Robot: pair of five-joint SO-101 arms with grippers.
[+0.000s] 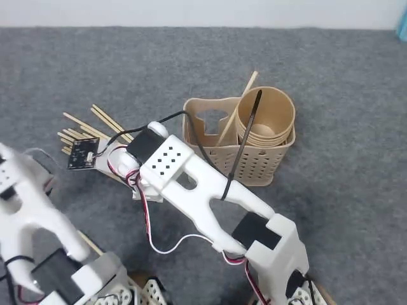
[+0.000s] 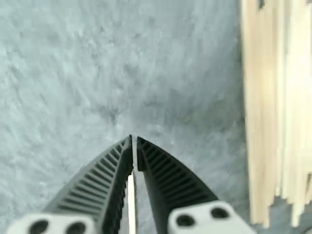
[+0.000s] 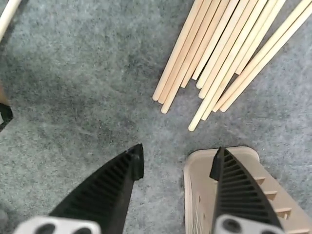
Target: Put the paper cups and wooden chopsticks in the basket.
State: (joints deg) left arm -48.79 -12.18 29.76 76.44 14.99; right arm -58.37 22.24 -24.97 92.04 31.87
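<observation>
Chopsticks (image 3: 219, 53) near spread, downward-tilted right gripper (image 3: 178, 163), left gripper (image 2: 134, 141) pressed together above carpet (image 2: 73, 73)

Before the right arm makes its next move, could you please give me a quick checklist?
1. Right tool open: ok.
2. Chopsticks between the right tool's jaws: not ok, they lie on the carpet ahead of it.
3. Basket upright, with room beside the paper cups stacked inside: ok.
4. Left tool holding a chopstick: cannot tell; its jaws are shut.
</observation>
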